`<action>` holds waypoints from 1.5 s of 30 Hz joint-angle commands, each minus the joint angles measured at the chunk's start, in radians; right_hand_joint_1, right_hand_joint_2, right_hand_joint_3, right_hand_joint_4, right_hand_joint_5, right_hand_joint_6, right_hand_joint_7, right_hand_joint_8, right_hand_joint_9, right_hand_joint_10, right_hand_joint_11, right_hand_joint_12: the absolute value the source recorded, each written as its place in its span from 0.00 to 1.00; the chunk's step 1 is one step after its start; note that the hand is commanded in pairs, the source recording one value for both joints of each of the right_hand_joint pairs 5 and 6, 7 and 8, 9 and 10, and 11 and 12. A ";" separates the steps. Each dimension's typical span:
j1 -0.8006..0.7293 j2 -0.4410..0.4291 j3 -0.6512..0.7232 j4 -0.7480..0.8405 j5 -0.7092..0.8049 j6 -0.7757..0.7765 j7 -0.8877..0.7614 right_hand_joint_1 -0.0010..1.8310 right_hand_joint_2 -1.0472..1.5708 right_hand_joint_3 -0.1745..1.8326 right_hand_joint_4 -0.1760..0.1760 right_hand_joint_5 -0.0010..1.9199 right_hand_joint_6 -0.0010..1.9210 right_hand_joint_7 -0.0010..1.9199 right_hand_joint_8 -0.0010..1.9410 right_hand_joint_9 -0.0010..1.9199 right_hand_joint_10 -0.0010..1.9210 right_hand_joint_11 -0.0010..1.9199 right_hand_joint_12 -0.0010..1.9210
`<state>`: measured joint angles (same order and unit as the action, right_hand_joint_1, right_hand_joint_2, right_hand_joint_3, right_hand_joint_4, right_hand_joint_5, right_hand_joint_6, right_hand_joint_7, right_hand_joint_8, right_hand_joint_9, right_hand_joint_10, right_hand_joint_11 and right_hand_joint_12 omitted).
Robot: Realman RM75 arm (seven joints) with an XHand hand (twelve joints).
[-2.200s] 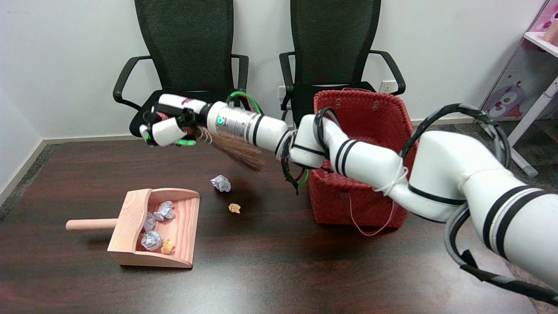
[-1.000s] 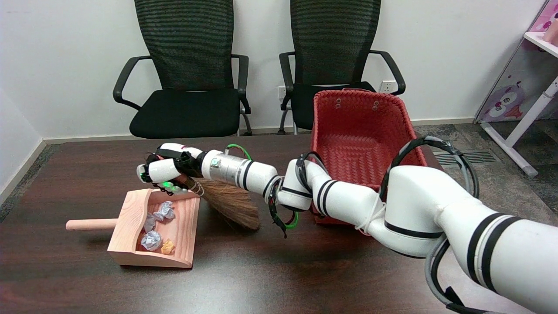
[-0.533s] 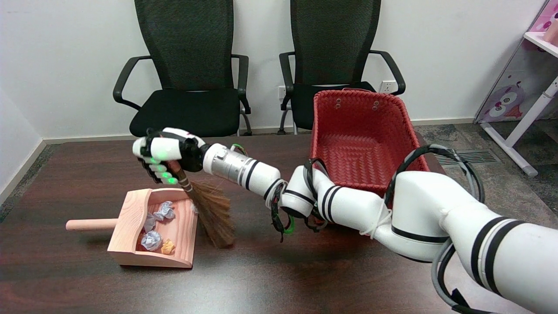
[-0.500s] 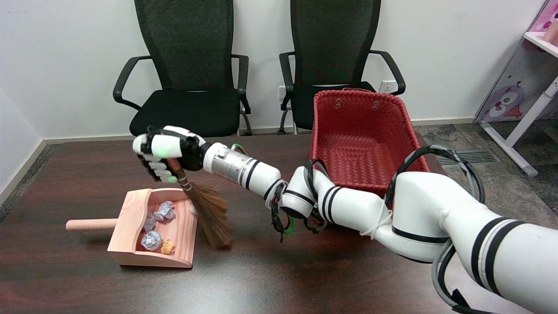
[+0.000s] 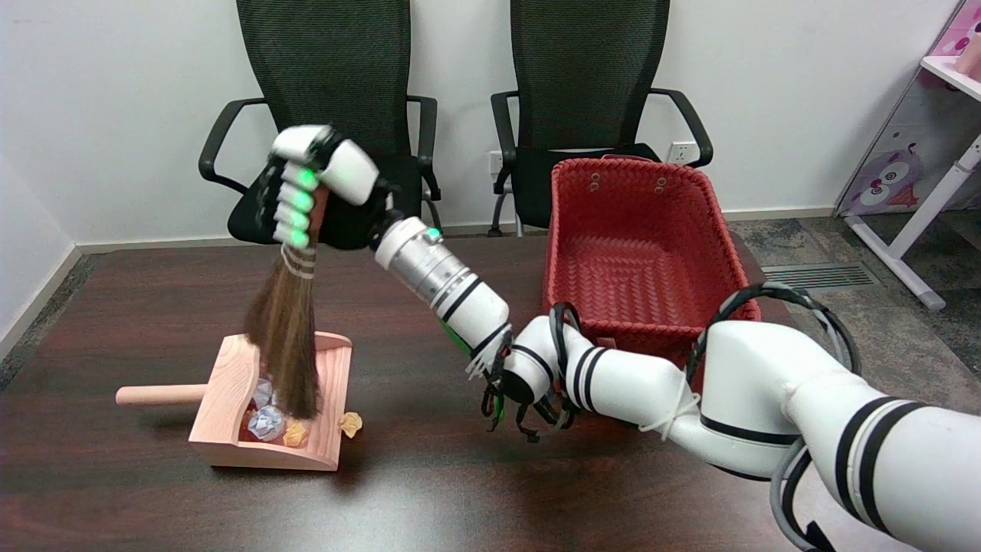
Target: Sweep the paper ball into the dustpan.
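Observation:
My right hand point(image 5: 310, 188) is raised above the table's left half and grips the handle of a small brown broom point(image 5: 286, 330). The broom hangs almost upright, its bristle tips inside the wooden dustpan point(image 5: 226, 429). Several crumpled paper balls lie in the pan, among them a white-blue one point(image 5: 267, 422) and an orange one point(image 5: 294, 435). A small yellow paper ball point(image 5: 351, 423) sits on the table, touching the pan's right edge. Other balls in the pan are partly hidden by the bristles.
A red woven basket point(image 5: 636, 253) stands at the back right of the dark table point(image 5: 475, 491). The dustpan's round handle point(image 5: 157, 395) points left. Two black office chairs point(image 5: 337, 100) stand behind the table. My forearm point(image 5: 452, 291) crosses the middle.
My hand rose and swung the broom from leaning right of the pan to hanging upright over it. The white-blue ball is no longer on the table; the yellow ball now lies at the pan's edge.

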<state>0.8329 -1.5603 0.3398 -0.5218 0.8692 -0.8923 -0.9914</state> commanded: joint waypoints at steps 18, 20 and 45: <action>-0.155 0.305 0.119 -0.558 0.240 -0.202 -0.468 0.43 0.85 0.90 0.51 1.00 1.00 1.00 0.99 1.00 1.00 1.00 1.00; -0.192 0.321 0.159 -0.623 0.260 -0.146 -0.642 0.42 0.89 0.90 0.52 1.00 1.00 1.00 0.99 1.00 1.00 1.00 1.00; -0.531 0.385 0.396 -1.085 0.560 0.324 -1.570 0.41 1.00 0.95 0.55 1.00 1.00 1.00 0.99 1.00 1.00 1.00 1.00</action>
<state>0.5247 -1.2426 0.6033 -1.2693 1.1706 -0.8497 -1.9635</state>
